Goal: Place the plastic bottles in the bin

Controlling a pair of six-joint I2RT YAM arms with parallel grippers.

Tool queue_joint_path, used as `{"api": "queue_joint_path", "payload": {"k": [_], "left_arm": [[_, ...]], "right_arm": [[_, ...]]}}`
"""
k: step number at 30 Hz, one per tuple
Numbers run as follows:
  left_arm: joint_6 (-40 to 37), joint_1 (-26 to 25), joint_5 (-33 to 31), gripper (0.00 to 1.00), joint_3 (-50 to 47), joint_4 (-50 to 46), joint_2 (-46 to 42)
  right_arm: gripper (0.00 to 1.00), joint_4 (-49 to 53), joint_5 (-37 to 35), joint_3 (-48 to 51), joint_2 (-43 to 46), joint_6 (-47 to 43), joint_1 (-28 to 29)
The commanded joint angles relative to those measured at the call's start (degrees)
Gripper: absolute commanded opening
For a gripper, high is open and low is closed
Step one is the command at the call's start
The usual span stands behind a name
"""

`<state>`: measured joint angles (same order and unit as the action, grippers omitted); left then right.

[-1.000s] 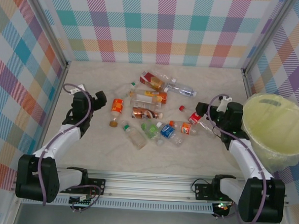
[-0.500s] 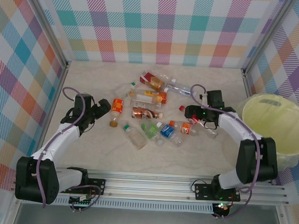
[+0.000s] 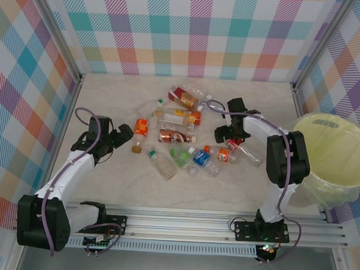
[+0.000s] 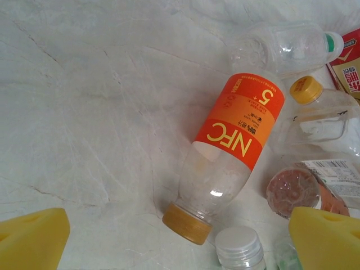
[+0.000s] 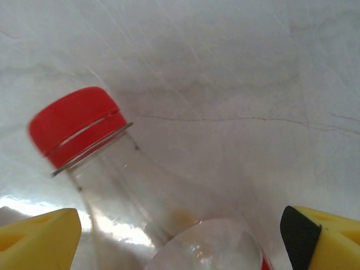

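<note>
**Bottles loose, both jaws open**

The pale yellow bin (image 3: 333, 172) stands at the right edge. The plastic bottles (image 3: 181, 134) lie scattered across the tabletop (image 3: 238, 187), outside it. Left jaws gape open over an orange-labelled bottle (image 4: 236, 129). Right jaws, open too, flank a red-capped bottle (image 5: 107, 163).

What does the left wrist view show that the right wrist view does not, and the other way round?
Left wrist: an orange-labelled NFC bottle lying flat, other bottles crowded to its right, in front of the open left gripper. Right wrist: a red-capped bottle close up, its neck inside the open right gripper. Both: the pale veined table and yellow fingertip pads.
</note>
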<state>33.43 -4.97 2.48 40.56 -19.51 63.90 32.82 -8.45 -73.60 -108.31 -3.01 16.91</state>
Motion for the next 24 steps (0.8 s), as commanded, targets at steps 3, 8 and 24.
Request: {"api": "queue_joint_path", "payload": {"k": [3, 8, 24], "left_arm": [[-0.73, 0.13, 2.49, 1.0, 1.18, -0.53, -1.02], [-0.76, -0.03, 4.64, 1.0, 1.03, 1.54, -0.97], [-0.03, -7.9, 9.21, 1.0, 3.81, 12.22, -0.63]], "right_arm": [[0.82, 3.03, -3.77, -2.42, -3.63, -0.04, 0.69], [0.68, 0.14, -4.47, -2.21, -3.48, 0.85, 0.77], [0.37, -7.45, -1.83, 3.36, 29.18, 6.07, 1.02]]}}
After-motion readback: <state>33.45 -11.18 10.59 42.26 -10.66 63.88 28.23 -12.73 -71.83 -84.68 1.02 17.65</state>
